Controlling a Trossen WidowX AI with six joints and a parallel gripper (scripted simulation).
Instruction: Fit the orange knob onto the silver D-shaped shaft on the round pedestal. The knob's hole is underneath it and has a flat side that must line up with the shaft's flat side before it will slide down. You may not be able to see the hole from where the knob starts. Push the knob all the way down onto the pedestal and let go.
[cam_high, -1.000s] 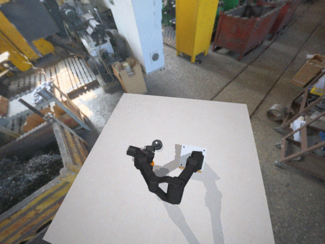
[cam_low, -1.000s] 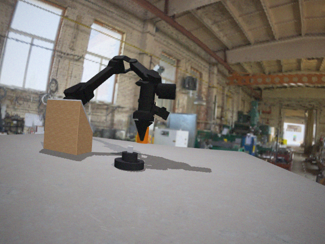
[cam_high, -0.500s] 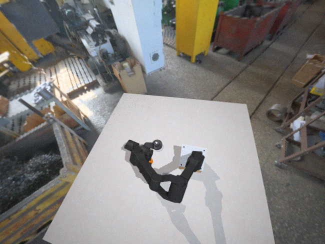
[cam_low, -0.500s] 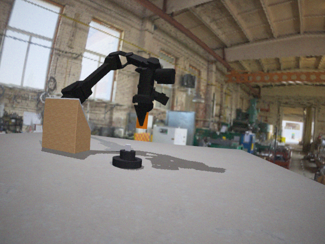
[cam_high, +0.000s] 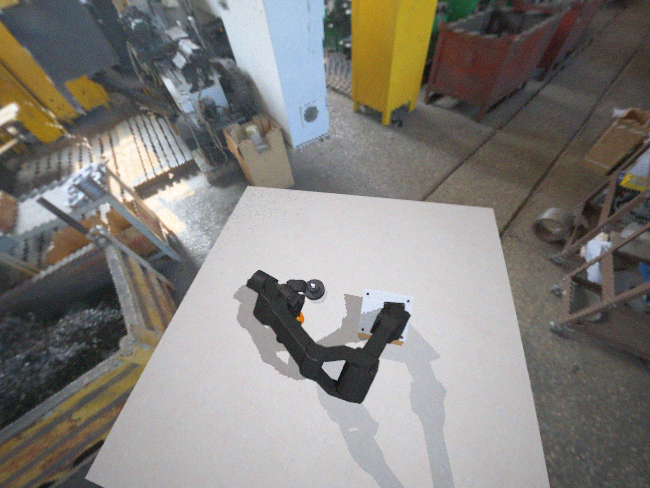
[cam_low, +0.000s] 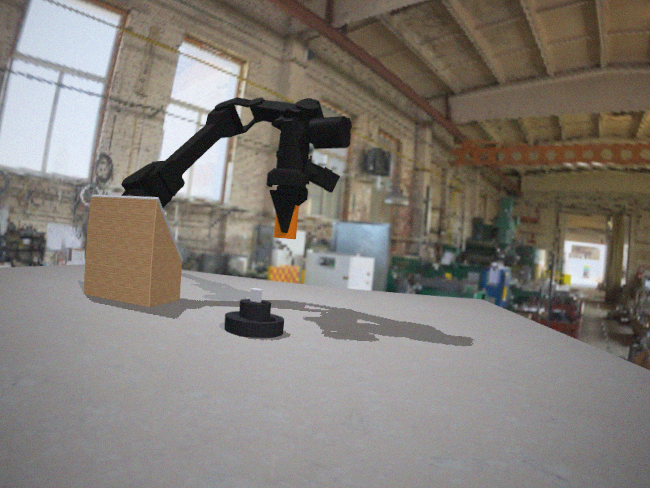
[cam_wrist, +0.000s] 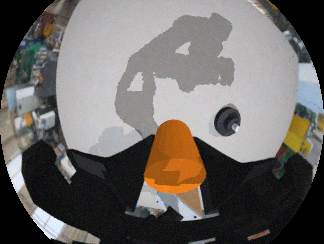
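The orange knob (cam_high: 300, 318) (cam_low: 292, 226) (cam_wrist: 174, 150) is held upright in the air between the fingers of my gripper (cam_low: 285, 229) (cam_wrist: 173, 139), which is shut on it. The round black pedestal (cam_high: 317, 294) (cam_low: 254, 327) (cam_wrist: 224, 121) stands on the table, with the silver shaft (cam_high: 312, 285) (cam_low: 255, 294) (cam_wrist: 236, 128) upright on top and bare. The knob is well above shaft height and off to one side of it, to the right in the exterior view. In the wrist view the pedestal is right of the knob. The knob's underside and hole are hidden, and I cannot tell where the shaft's flat side faces.
The arm is mounted on a wooden block (cam_low: 119, 246) with a white top plate (cam_high: 373, 298), to the right of the pedestal in the top view and left of it in the exterior view. The pale table (cam_high: 420, 246) (cam_low: 325, 414) bears the arm's shadow. Its edges show in the top view.
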